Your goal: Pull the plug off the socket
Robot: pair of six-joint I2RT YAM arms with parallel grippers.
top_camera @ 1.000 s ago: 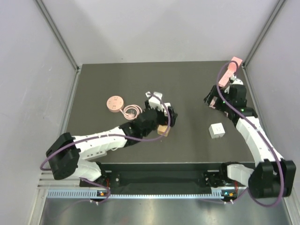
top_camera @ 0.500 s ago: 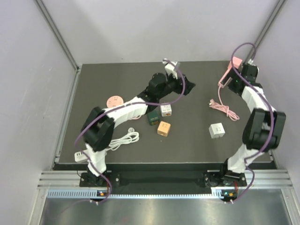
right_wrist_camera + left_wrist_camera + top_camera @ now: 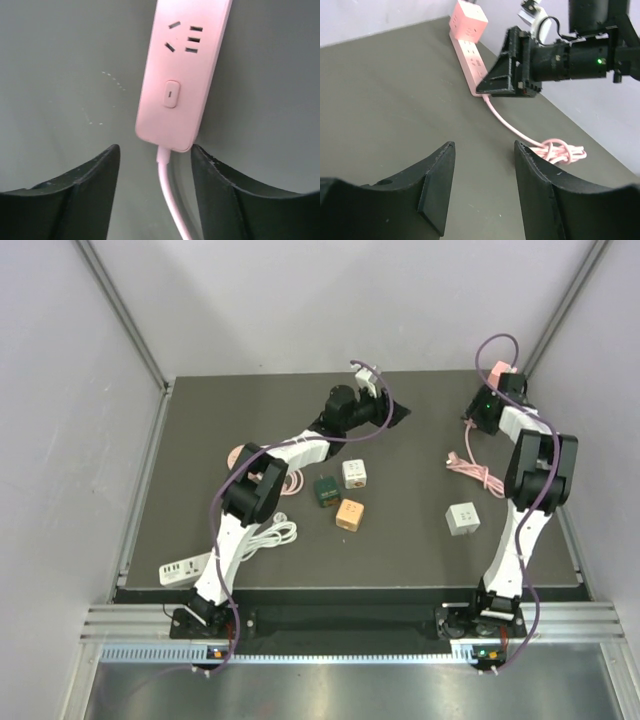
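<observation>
Your right end effector (image 3: 155,150) is released: its two black fingers (image 3: 90,180) stand apart over the bench (image 3: 60,75) and grip nothing. The switch end of the pink socket strip (image 3: 182,75) lies flat just ahead of the gap. The strip's pink cord (image 3: 167,200) runs back from that end between the fingers and, as far as the wrist view shows, touches neither. The pink cube plug (image 3: 468,20) sits on the strip's far end, beyond the right end effector and well clear of its fingers. Your left end effector (image 3: 484,150) is released too, with its fingers apart and only bare bench between them. It faces the right end effector, so the strip runs away ahead of it and slightly to its left. The cord's knotted coil (image 3: 562,150) lies near, ahead and to its right. In the overhead view a green cube (image 3: 326,490), a white cube (image 3: 354,473) and an orange cube (image 3: 349,515) lie well behind the left end effector, toward the arm bases. A white adaptor (image 3: 462,518) lies well behind the right one.
</observation>
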